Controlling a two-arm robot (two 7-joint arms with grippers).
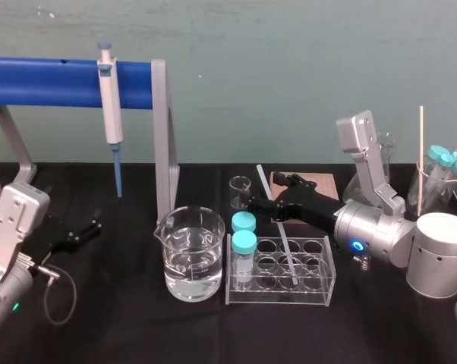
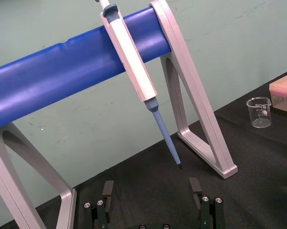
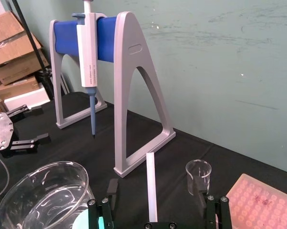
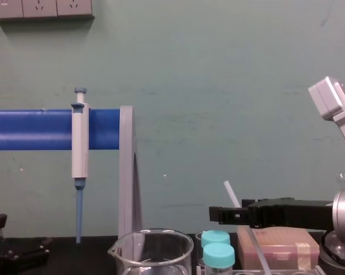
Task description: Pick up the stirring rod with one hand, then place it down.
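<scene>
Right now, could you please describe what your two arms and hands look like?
Both arms are silver-grey, with rounded joints. The left arm has a looping grey cable and a small green light; the right arm shows a blue ring light. The left hand and right hand are black and two-fingered.

A pipette hangs from my stand's blue bar. Nearer, I see a beaker part-filled with clear liquid, just beside a clear tube rack holding two teal-capped tubes. Behind sit a small empty beaker and what looks like a tip box.
</scene>
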